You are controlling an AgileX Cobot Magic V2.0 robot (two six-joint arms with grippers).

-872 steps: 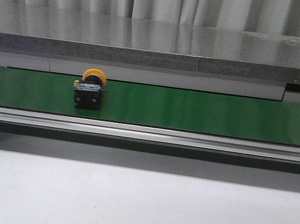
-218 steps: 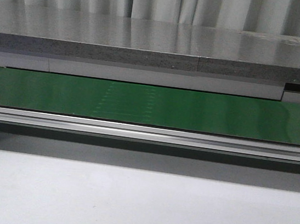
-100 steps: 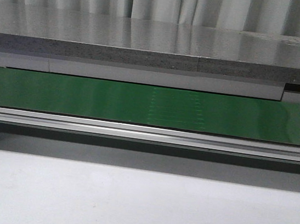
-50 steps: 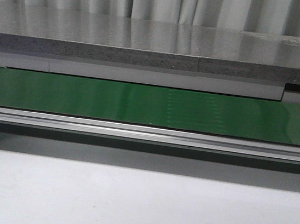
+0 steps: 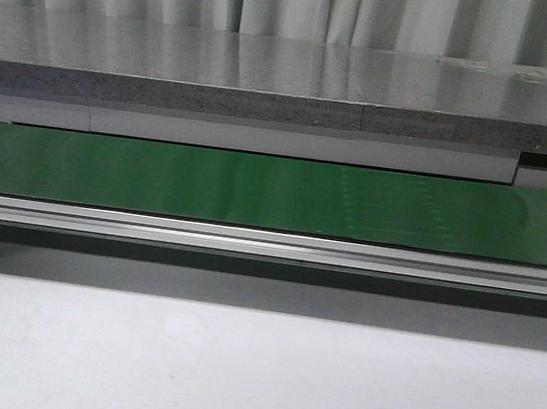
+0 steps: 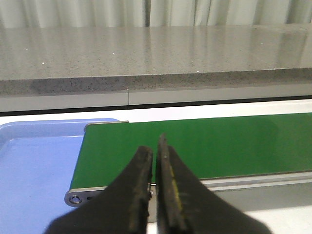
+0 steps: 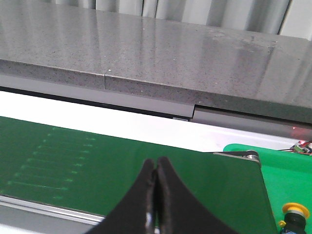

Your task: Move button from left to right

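Observation:
The button (image 7: 295, 213) shows only in the right wrist view: a yellow cap on a dark body, lying in the bright green tray (image 7: 285, 170) just past the end of the green conveyor belt (image 7: 97, 161). My right gripper (image 7: 156, 166) hangs shut and empty over the belt, well short of the button. Above the belt's other end (image 6: 219, 141), my left gripper (image 6: 155, 145) is shut with nothing between its fingers. In the front view the belt (image 5: 156, 177) carries nothing, and neither gripper nor the button appears.
A blue tray (image 6: 34, 161) lies beside the belt's left end. A long grey stone counter (image 5: 271, 73) runs behind the belt, with curtains beyond. An aluminium rail (image 5: 268, 244) edges the belt's near side, above the white table (image 5: 251, 373).
The button that stood on the left part of the belt 8.7 s ago is gone from the front view. A faint mark pattern on the belt has drifted rightward.

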